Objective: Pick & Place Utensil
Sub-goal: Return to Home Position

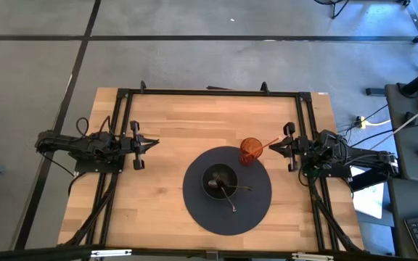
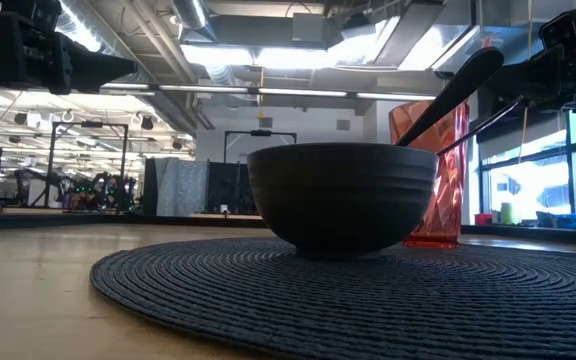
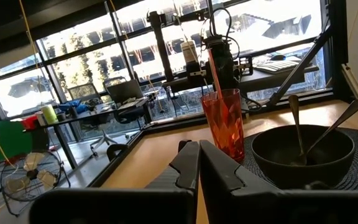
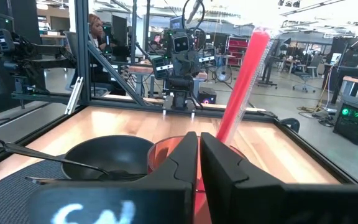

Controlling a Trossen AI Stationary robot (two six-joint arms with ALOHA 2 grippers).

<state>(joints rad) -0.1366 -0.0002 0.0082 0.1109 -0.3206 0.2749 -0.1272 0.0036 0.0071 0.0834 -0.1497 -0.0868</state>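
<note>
- I count one mat [image 1: 194, 206], one bowl [image 1: 221, 179], two utensils [image 1: 232, 199], one tumbler [image 1: 250, 151], one straw [image 1: 271, 143] and two arms on one wooden table [image 1: 165, 123].
- Mat: black, round and flat. The low view shows it woven in concentric cords. It lies right of the table's centre.
- Bowl: black, matte and round, with a ribbed outer wall. It stands upright near the middle of the mat.
- Utensils: both are dark and slender. Their heads lie inside the bowl and their handles lean out over its rim, one toward the right arm and one toward the near edge. The spoon's handle is the one toward the right arm and the fork's the one toward the near edge.
- Tumbler: orange-red, translucent and faceted. It stands upright at the mat's rim, just beside the bowl on the right arm's side.
- Straw: pink-red and straight. It stands in the tumbler and tilts toward the right arm.
- Left gripper [image 1: 153, 143]: the arm is raised and level at the table's left edge, pointing inward, well apart from the mat. Its wrist view shows the jaws pressed together with nothing between them.
- Right gripper [image 1: 273, 147]: the arm lies level at the right edge, pointing inward, with its tips near the tumbler. The jaws meet and hold nothing.
</note>
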